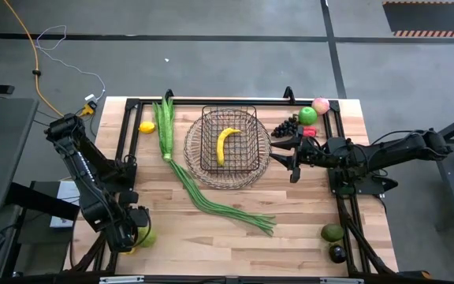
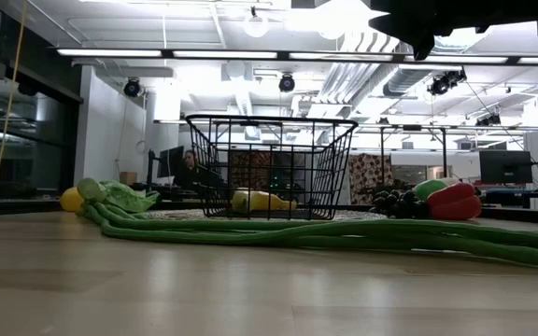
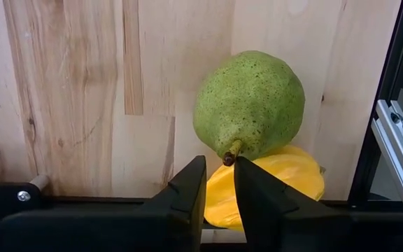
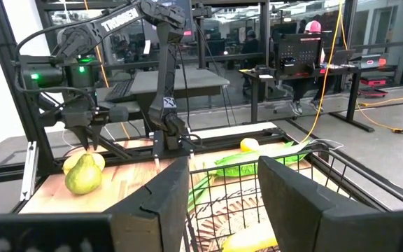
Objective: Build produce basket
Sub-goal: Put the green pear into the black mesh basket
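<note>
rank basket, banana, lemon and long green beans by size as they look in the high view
1. basket and long green beans: unsure, the basket covers more area, the beans stretch longer
2. banana
3. lemon

in the left wrist view the yellow fruit point(image 3: 285, 183) lies mostly hidden under the green pear point(image 3: 250, 105) and behind the left gripper point(image 3: 220, 187), so its kind cannot be told; the pear's stem sits in the narrow gap at the fingertips, and whether they pinch it is unclear. in the high view, lower left of the frame, that gripper partly covers both fruits. in the right wrist view the banana point(image 4: 247, 241) is cut off by the bottom edge, behind the right gripper point(image 4: 222, 192). in the low view an arm point(image 2: 456, 19) is cropped by the top edge, and a person point(image 2: 188, 168) behind the basket point(image 2: 271, 166) is too small and blurred to make out.
</note>
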You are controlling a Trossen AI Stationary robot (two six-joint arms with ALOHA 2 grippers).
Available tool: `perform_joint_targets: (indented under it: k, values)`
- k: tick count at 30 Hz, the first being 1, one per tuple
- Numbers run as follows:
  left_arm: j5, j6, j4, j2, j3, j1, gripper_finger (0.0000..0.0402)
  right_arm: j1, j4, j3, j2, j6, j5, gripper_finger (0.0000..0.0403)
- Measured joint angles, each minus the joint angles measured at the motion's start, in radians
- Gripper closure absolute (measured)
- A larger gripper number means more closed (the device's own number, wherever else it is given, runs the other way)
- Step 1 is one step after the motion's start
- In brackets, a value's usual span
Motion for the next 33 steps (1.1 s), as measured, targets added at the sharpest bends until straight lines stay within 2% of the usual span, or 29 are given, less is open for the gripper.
perform_joint_targets:
  k: [8, 18, 25, 29, 33]
  values:
    - [0.045, -0.017, 0.000, 0.000, 0.000, 0.000, 0.0276, 0.000, 0.000, 0.000, 0.000, 0.000, 0.000, 0.0242]
    - [0.009, 0.020, 0.000, 0.000, 0.000, 0.018, 0.0211, 0.000, 0.000, 0.000, 0.000, 0.000, 0.000, 0.0242]
    - [0.021, 0.074, 0.000, 0.000, 0.000, 0.053, 0.0197, 0.000, 0.000, 0.000, 0.000, -0.003, 0.000, 0.0242]
    - [0.075, 0.074, 0.000, 0.000, 0.000, 0.062, 0.0199, 0.000, -0.003, 0.000, 0.000, -0.003, 0.000, 0.0242]
    - [0.060, 0.095, 0.025, 0.000, 0.000, 0.062, 0.0208, 0.000, -0.007, 0.000, 0.000, -0.003, 0.000, 0.0242]
